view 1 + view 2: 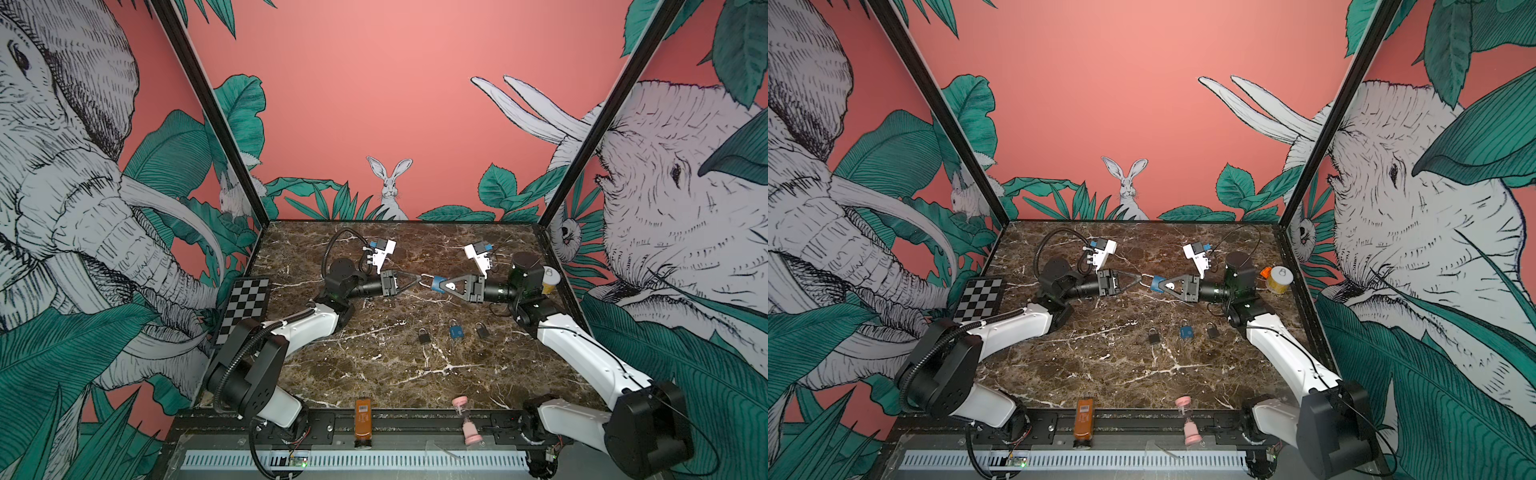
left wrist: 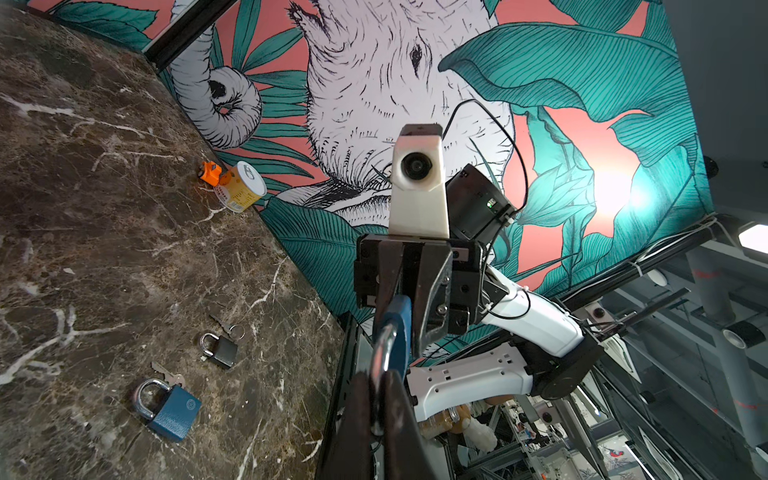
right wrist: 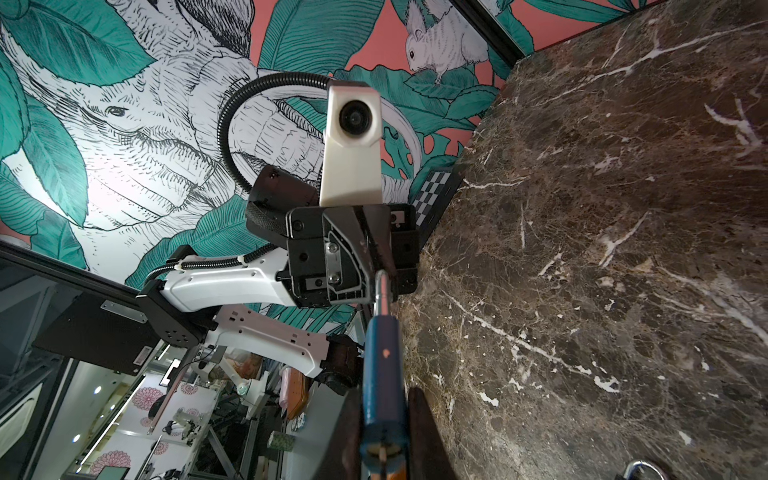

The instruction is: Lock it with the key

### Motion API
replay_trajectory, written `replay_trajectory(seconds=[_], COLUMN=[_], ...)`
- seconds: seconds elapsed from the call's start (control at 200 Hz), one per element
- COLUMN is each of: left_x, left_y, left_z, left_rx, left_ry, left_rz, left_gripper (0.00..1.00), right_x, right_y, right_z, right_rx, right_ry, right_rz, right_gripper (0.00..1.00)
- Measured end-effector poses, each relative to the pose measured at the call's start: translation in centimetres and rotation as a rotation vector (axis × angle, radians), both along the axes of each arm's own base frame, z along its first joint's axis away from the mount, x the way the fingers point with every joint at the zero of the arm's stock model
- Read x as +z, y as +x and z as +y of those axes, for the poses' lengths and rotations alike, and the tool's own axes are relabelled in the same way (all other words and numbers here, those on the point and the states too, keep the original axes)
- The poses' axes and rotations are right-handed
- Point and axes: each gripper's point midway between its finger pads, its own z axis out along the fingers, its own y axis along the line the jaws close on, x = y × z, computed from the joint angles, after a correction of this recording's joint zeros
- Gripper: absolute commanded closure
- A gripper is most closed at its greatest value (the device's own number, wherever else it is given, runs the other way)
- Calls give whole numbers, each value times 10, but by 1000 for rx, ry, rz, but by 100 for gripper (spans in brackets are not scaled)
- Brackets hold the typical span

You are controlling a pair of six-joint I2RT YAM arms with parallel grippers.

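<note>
Aloft, left hand (image 1: 420,277) pinches shackle (image 1: 426,281), right hand (image 1: 1161,285) pinches blue padlock (image 3: 382,374); three padlocks (image 1: 456,331) nearby.

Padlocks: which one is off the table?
The blue padlock held in mid-air: right gripper on its body, left gripper pinching its shackle. The other blue one and both black padlocks lie on the table.

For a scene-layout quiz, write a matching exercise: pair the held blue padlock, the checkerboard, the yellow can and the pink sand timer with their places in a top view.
Things:
1 held blue padlock
2 checkerboard
3 yellow can
4 pink sand timer

Places:
A on the front rail
B at the left edge of the table
C right edge, towards the back
D held off the surface, mid-scene

Pairs: 1-D; 2-B; 3-C; 4-A
</note>
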Motion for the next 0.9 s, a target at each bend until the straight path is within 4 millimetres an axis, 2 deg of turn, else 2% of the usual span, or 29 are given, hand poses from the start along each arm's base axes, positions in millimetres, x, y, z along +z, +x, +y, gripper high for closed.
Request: replay_trajectory(seconds=[0.365, 0.52, 0.695, 0.9], left_x=[1, 7, 11, 1], left_y=[-4, -1, -3, 0], left_z=[-3, -1, -1, -1], left_rx=[-6, 30, 52, 68], left_ry=[0, 1, 10, 45], left_rz=[-9, -34, -73, -45], left_gripper=[100, 100, 100, 100], right_x=[2, 10, 17, 22], right_y=[6, 14, 20, 37], right_z=[-1, 2, 14, 26], right_rx=[-21, -18, 10, -9], right_ry=[-2, 10, 22, 33], right_rz=[-26, -37, -53, -88], right_gripper=[100, 100, 100, 100])
